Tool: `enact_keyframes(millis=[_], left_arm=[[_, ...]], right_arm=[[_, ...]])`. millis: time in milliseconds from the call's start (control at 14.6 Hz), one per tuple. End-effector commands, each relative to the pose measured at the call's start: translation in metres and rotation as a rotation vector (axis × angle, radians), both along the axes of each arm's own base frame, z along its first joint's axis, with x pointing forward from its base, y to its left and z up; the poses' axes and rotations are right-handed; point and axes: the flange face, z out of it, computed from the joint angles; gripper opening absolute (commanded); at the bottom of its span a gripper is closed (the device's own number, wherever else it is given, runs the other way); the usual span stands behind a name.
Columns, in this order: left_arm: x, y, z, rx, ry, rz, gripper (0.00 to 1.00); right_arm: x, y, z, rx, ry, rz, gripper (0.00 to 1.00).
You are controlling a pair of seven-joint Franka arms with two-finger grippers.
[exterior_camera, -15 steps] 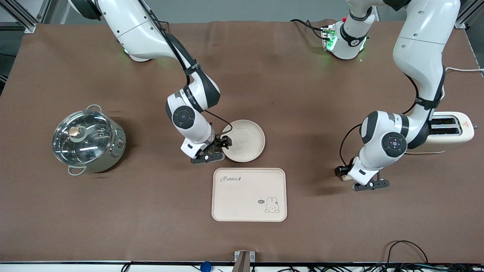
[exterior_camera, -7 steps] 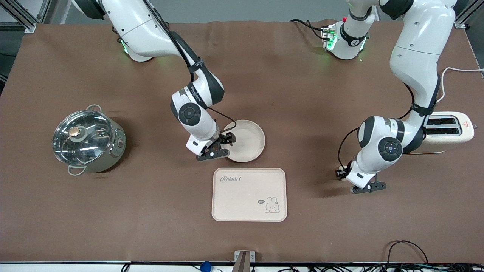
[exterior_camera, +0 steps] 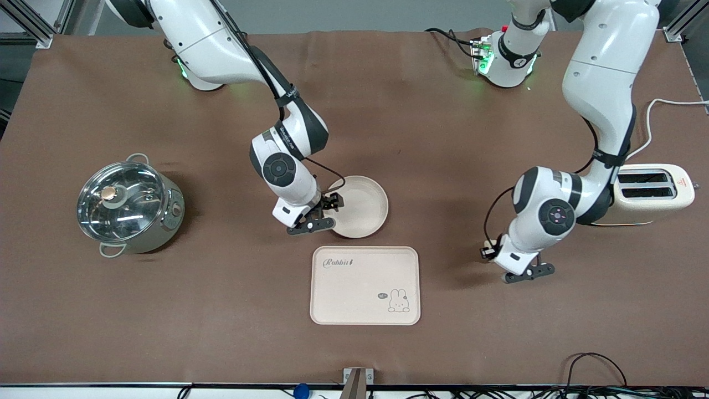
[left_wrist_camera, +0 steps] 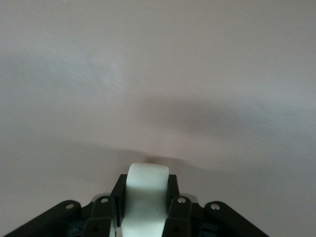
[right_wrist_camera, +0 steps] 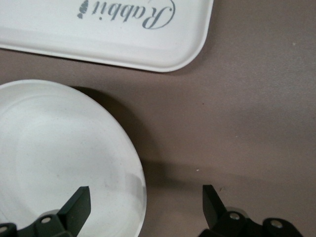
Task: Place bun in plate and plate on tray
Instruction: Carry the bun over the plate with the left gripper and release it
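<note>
Out toward the right arm's end of the brown cloth-covered table (exterior_camera: pixel 111 310) sits a shiny steel pot (exterior_camera: pixel 133 213), its glass lid (exterior_camera: pixel 121 200) on top with a round gold knob (exterior_camera: pixel 109 193) in the middle. At the left arm's end stands a cream two-slot toaster (exterior_camera: pixel 653 193), its white cord (exterior_camera: pixel 662 119) trailing off the table edge.

The brown cloth-covered worktop (exterior_camera: pixel 443 138) carries a round off-white shallow plate (exterior_camera: pixel 363 205) near its middle, a cream rectangular rabbit-printed tray (exterior_camera: pixel 364 285) nearer the front edge, a glass-lidded steel pot (exterior_camera: pixel 130 208) toward the right arm's end, and a cream toaster (exterior_camera: pixel 653 194) at the left arm's edge.
</note>
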Motion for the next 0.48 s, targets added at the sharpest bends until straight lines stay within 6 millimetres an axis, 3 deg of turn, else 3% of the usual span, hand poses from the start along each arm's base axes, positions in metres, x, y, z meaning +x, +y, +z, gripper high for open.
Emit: enact_keyframes(millis=[0, 410], left_arm=[[-0.021, -0.052, 0.029, 0.014, 0.020, 0.076, 0.37], [-0.066, -0.181, 0.046, -0.102, 0.057, 0.299, 0.37]], right_arm=[[0.000, -0.001, -0.003, 0.009, 0.016, -0.022, 1.00], [0.000, 0.003, -0.016, 0.016, 0.003, -0.022, 1.00]])
